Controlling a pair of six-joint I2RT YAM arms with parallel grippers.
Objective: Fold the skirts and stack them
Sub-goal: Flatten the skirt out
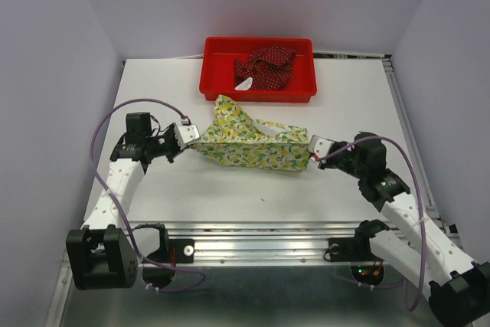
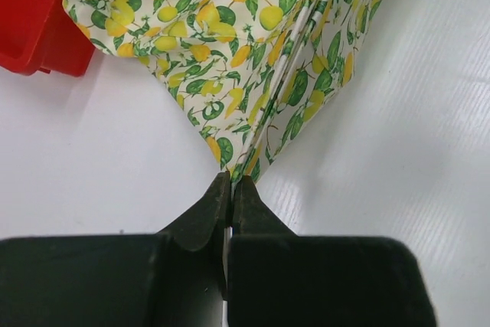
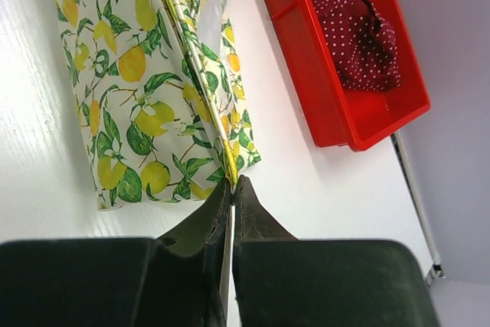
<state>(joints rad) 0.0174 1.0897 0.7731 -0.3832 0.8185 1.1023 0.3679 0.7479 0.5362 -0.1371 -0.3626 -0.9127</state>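
The cream lemon-print skirt (image 1: 249, 143) hangs stretched between my two grippers over the middle of the table. My left gripper (image 1: 189, 134) is shut on its left corner; in the left wrist view (image 2: 231, 181) the cloth (image 2: 253, 51) fans out from the pinched tips. My right gripper (image 1: 314, 148) is shut on its right corner, seen in the right wrist view (image 3: 233, 183) with the skirt (image 3: 138, 89) spread beyond. The dark red dotted skirt (image 1: 266, 67) lies crumpled in the red tray (image 1: 217, 86), also in the right wrist view (image 3: 352, 28).
The red plastic tray (image 3: 337, 132) stands at the table's far edge, just behind the lemon skirt; its corner shows in the left wrist view (image 2: 34, 44). White table (image 1: 253, 197) lies below the held skirt. A metal rail runs along the near edge.
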